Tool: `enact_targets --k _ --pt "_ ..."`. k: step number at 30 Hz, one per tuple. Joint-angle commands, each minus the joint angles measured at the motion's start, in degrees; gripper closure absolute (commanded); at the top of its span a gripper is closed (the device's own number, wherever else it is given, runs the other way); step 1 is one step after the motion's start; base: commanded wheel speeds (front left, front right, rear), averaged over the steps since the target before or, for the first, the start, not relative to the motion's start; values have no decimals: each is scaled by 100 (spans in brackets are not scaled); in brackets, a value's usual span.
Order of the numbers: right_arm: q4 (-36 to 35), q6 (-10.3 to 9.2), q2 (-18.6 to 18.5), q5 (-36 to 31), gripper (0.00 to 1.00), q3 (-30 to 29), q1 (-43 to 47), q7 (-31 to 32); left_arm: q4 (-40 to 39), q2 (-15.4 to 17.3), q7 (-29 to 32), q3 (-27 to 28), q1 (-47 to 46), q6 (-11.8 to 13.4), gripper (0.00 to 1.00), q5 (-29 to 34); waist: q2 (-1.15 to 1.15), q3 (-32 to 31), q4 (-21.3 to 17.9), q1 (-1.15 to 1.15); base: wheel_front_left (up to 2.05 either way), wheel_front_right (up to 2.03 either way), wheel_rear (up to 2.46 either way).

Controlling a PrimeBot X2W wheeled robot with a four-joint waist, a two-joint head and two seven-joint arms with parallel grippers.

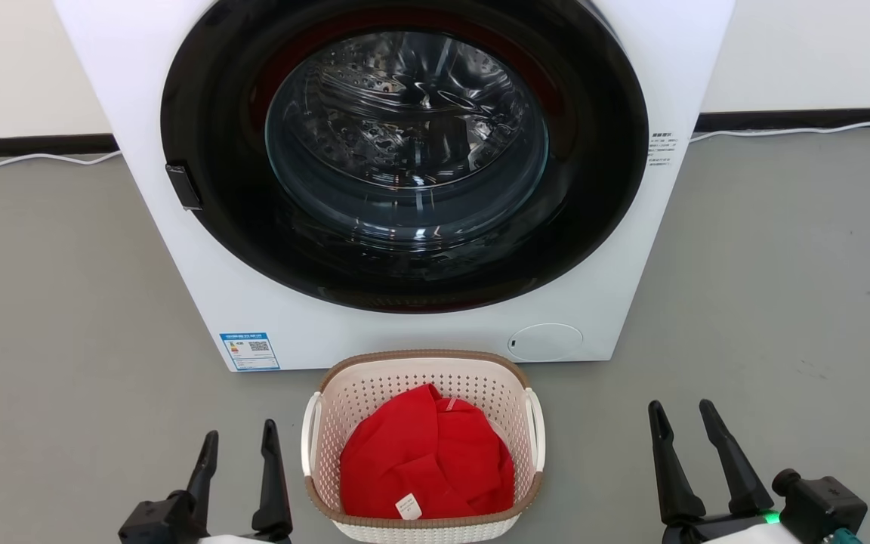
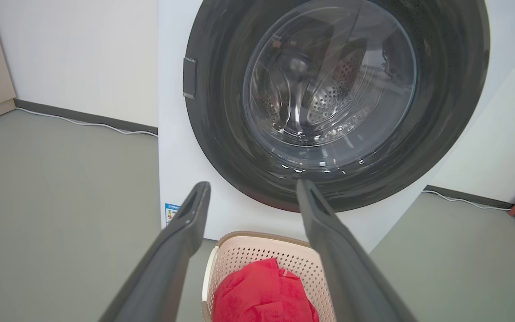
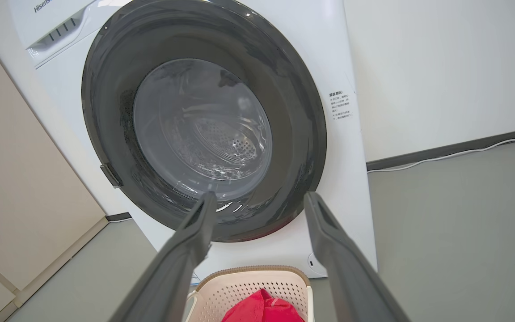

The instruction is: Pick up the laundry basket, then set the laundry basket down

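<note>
Laundry basket sits between left fingers and right fingers, both spread.

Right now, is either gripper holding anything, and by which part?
Nothing held. Left gripper and right gripper are open, both apart from the laundry basket between them.

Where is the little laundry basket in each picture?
Head view: the laundry basket sits at the bottom centre, whole.
Left wrist view: the laundry basket is at the bottom centre, cut off by the edge.
Right wrist view: the laundry basket is at the bottom centre, cut off by the edge.
Shared landmark: the round dark washing machine door, just above it in each.
</note>
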Motion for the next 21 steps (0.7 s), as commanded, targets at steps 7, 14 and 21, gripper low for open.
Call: enact_targets --k 7,14,21 --pt "104 35 -7 5 0 122 -188 -11 64 30 -29 95 -274 -80 0 55 0 -7 54 0 0 0 0" --pt "198 35 -7 0 0 116 -264 -11 134 30 -29 112 -357 -91 0 93 0 -3 81 0 0 0 0" --pt "220 35 -7 -13 0 98 -321 -11 207 30 -29 125 -411 -120 0 196 0 20 93 0 0 0 0"
